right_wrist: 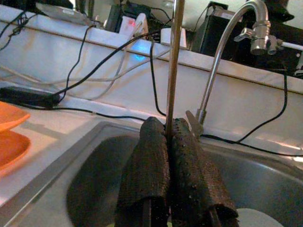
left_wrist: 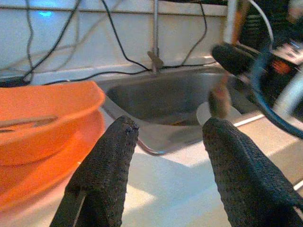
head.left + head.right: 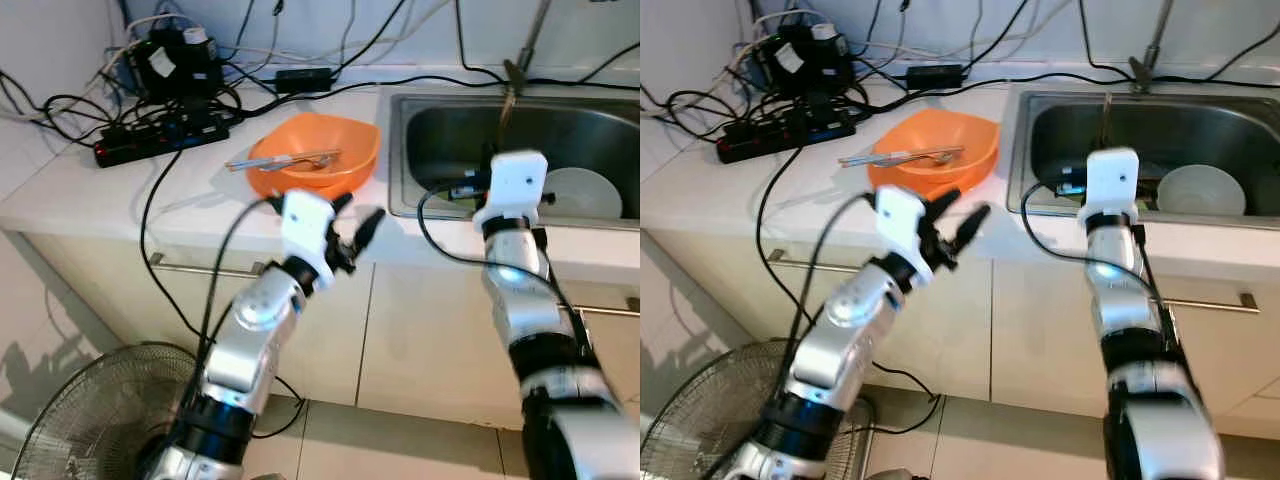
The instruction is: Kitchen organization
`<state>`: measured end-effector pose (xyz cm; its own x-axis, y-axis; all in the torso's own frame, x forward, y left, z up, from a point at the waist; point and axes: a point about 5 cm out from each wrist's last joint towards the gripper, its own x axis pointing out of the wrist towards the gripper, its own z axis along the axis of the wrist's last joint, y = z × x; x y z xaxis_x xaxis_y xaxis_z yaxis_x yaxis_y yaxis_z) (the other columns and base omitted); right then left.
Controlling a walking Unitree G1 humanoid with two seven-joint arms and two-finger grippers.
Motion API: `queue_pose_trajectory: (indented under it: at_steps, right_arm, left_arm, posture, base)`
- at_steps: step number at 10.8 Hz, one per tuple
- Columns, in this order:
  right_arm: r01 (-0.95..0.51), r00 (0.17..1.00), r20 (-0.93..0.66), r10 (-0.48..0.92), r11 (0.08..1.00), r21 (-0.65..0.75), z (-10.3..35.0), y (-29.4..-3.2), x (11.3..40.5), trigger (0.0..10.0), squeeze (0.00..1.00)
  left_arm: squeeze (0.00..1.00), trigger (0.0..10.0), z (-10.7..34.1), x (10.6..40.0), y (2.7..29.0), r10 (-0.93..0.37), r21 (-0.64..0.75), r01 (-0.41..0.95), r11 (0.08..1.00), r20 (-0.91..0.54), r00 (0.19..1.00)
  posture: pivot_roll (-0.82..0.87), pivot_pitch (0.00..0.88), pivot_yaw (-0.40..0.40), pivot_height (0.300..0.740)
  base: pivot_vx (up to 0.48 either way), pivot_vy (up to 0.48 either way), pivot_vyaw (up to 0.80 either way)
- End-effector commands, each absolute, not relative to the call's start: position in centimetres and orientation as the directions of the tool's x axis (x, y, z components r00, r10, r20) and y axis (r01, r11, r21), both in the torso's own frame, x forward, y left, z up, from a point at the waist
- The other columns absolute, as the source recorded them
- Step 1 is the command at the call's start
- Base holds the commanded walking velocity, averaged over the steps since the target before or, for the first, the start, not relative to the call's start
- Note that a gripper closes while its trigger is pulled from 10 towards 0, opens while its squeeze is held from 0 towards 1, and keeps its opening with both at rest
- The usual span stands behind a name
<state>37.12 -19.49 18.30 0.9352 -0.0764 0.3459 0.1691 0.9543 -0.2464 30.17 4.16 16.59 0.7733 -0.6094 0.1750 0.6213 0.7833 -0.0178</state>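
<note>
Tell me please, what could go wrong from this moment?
1. The right gripper pinches a thin brown utensil low on its stem, above the sink; it may pivot or slip and strike the white plate.
2. The left gripper, jaws open, hovers beside the orange bowl; it may push the bowl.

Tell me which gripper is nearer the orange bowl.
Left. The left gripper hovers open just in front of the orange bowl; the right gripper is over the sink.

Glossy orange plastic bowl (image 3: 318,152), brushed steel sink (image 3: 450,140), rough-textured matt black fingers (image 2: 106,175), smooth white countertop (image 3: 90,195).
</note>
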Motion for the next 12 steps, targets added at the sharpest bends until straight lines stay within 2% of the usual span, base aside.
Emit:
queue_pose_trajectory:
  at_steps: [1, 5, 6, 9, 12]
  right_arm:
    - [0.158, 0.927, 0.37, -0.061, 0.958, -0.238, 19.3, -19.4, 37.6, 10.0, 0.0]
    - [0.126, 0.927, 0.374, -0.02, 0.958, -0.259, 20.7, -18.9, 39.0, 10.0, 0.0]
    - [0.096, 0.93, 0.368, 0.002, 0.964, -0.248, 20.5, -18.0, 39.2, 10.0, 0.0]
    - [0.051, 0.927, 0.373, 0.042, 0.97, -0.236, 19.7, -16.7, 38.9, 10.0, 0.0]
    - [0.058, 0.905, 0.424, 0.034, 0.978, -0.201, 19.6, -16.7, 38.3, 10.0, 0.0]
  left_arm:
    - [0.0, 10.0, 16.4, 30.0, 4.1, -0.609, -0.011, 0.618, 0.786, 0.159, 0.777]
    - [0.0, 10.0, 16.7, 29.3, 4.9, -0.58, -0.004, 0.589, 0.808, 0.172, 0.796]
    - [0.0, 10.0, 16.2, 28.3, 5.2, -0.573, -0.01, 0.58, 0.814, 0.145, 0.807]
    - [0.0, 10.0, 15.9, 26.3, 5.3, -0.569, -0.038, 0.576, 0.817, 0.114, 0.814]
    - [0.0, 10.0, 15.8, 26.5, 5.3, -0.537, -0.041, 0.543, 0.839, 0.105, 0.837]
  posture:
    - [0.1, 0.0, 0.057, 0.74]
    - [0.16, 0.0, 0.051, 0.74]
    - [0.18, 0.0, 0.056, 0.74]
    - [0.2, 0.039, 0.072, 0.74]
    - [0.17, 0.039, 0.07, 0.74]
  base:
    - [0.0, 0.0, 0.0]
    - [0.0, 0.0, 0.0]
    - [0.0, 0.0, 0.0]
    - [0.0, 0.0, 0.0]
    - [0.0, 0.0, 0.0]
